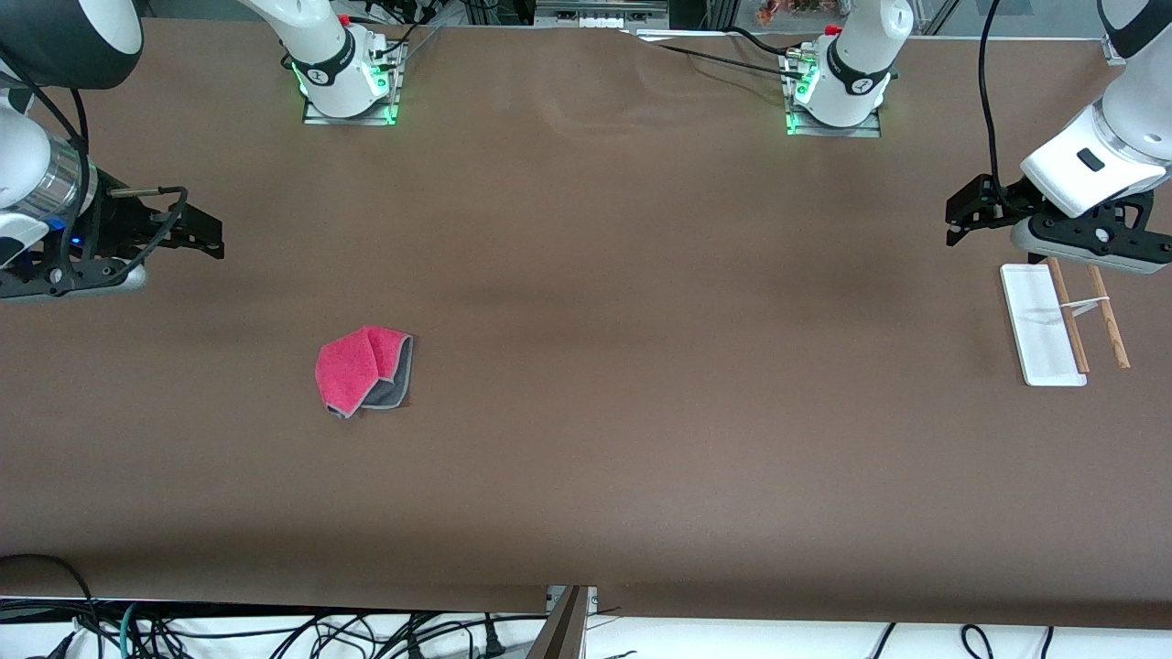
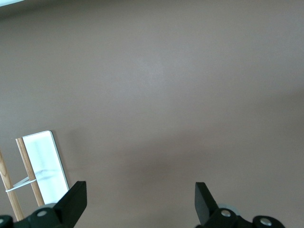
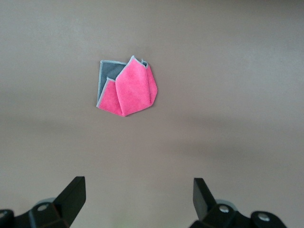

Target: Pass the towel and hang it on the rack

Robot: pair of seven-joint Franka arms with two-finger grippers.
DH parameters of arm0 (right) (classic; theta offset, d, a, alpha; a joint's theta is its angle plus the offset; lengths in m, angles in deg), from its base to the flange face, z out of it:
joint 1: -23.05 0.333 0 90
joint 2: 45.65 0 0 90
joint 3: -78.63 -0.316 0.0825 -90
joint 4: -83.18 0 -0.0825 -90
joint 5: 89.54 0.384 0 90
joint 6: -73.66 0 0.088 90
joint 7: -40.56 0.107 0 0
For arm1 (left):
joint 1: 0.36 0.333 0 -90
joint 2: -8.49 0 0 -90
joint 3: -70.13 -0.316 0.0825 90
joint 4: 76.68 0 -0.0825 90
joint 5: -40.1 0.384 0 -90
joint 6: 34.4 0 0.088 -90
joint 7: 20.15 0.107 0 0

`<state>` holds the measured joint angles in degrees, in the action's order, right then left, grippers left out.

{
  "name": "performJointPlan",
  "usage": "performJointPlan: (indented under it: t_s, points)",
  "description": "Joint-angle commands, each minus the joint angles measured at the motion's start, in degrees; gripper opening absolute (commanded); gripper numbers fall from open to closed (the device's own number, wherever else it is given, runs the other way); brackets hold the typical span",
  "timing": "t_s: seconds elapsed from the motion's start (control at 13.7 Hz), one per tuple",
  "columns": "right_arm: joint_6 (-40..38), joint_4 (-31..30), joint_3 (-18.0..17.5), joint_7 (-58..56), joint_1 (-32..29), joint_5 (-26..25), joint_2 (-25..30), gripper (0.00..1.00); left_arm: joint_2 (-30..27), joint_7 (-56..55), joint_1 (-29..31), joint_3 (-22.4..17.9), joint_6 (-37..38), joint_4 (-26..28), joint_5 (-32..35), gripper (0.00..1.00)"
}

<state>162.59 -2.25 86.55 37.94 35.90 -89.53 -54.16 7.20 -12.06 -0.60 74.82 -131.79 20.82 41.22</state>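
Both arms hang wide apart at the two ends of the table, so by my judgement the task stands at its very first step: nothing is picked up, passed or hung yet.

Front view: the towel (image 1: 363,371) lies folded on the brown table (image 1: 595,439), pink face up with a dark grey flap showing at its edge, toward the right arm's end. The right gripper (image 1: 209,236) hovers over bare table at about ten o'clock from the towel, well apart from it. The rack (image 1: 1044,325) lies toward the left arm's end, its white base flat and its two wooden rods (image 1: 1090,320) alongside. The left gripper (image 1: 957,220) hangs just at eleven o'clock of the rack, over bare table.

Left wrist view: the two black fingers (image 2: 73,202) stand wide apart with nothing between them, so the left gripper is open and empty. Most of the rack's base and both its rods show at about eight o'clock; the towel is not in sight. This arm waits.

Right wrist view: the fingers (image 3: 71,194) are likewise spread and empty. The towel sits at roughly eleven o'clock from the gap between them, well apart.

Next, I judge, the right arm must travel over the towel, descend and pinch a raised fold, since the soft cloth lies nearly flat.
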Motion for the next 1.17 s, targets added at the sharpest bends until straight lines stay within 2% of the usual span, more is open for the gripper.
performJointPlan:
  t_s: [0.0,1.1]
  points:
    - [-0.4,-0.1,-1.0,-0.4,0.1,-0.6,0.9,1.00,0.1,0.1,0.1,0.1,0.9,-0.7,-0.5,1.00]
    - [-0.7,-1.0,-1.3,-0.5,0.7,-0.1,0.5,1.00,0.1,0.0,0.1,0.1,1.0,-0.7,-0.5,1.00]
